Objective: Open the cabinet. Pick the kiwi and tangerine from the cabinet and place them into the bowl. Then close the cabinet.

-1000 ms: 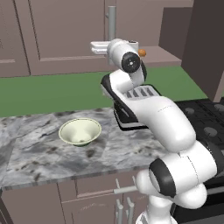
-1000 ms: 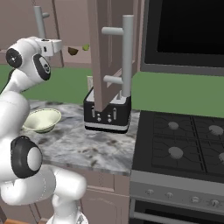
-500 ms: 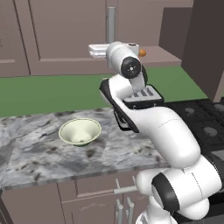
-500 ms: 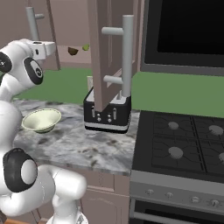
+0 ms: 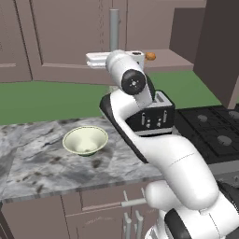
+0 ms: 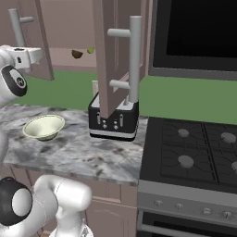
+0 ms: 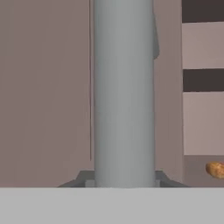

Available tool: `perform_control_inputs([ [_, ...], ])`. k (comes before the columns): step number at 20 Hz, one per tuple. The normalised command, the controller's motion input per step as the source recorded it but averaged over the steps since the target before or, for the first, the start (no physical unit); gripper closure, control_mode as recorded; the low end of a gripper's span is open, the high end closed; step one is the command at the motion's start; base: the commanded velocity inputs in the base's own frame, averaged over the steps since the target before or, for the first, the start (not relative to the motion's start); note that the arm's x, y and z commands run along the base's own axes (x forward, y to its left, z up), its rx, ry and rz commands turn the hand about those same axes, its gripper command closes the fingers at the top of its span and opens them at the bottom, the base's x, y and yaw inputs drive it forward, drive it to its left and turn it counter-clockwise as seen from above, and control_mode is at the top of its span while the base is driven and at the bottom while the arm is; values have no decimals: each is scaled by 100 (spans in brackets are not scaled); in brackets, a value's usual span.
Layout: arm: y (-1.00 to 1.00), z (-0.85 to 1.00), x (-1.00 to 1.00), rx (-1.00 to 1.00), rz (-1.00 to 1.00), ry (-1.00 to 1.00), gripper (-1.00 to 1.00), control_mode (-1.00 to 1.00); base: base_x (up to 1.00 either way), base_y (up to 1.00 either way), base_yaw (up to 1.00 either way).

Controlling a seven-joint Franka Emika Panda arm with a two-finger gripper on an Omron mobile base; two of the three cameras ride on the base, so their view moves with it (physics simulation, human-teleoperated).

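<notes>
Cabinet [image 5: 70, 37] on the wall above the bench [image 5: 37, 163]; its bar handle [image 7: 124, 92] stands upright. In the hand view we see the tool [image 7: 124, 183] clamped on that handle, tangerine [image 7: 215, 169] low right. We note the kiwi [image 6: 77, 54] on the shelf from the right base; bowl [image 5: 85, 141] lies well below the tool.

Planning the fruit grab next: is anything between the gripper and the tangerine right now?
Yes. The gripper is shut on the left cabinet door's handle, and that door stands in front of it. The tangerine sits on the shelf past the door's edge, with the right door already swung open.
</notes>
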Motion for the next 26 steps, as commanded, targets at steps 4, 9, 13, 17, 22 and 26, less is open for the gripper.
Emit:
perform_control_inputs([
  [4, 98, 2, -66, -1, -4, 0, 100, -100, 0, 0, 0],
  [9, 100, 0, -57, -4, -7, 0, 100, -100, 0, 0, 0],
  [13, 100, 0, -55, -4, -9, 0, 100, -100, 0, 0, 0],
  [17, 100, 0, -44, -2, -10, 0, 100, -100, 0, 0, 0],
  [22, 56, 0, -5, -6, -5, 3, -100, -100, 0, 0, 0],
  [26, 2, 0, 0, 0, 0, 0, -100, -100, 0, 0, 0],
])
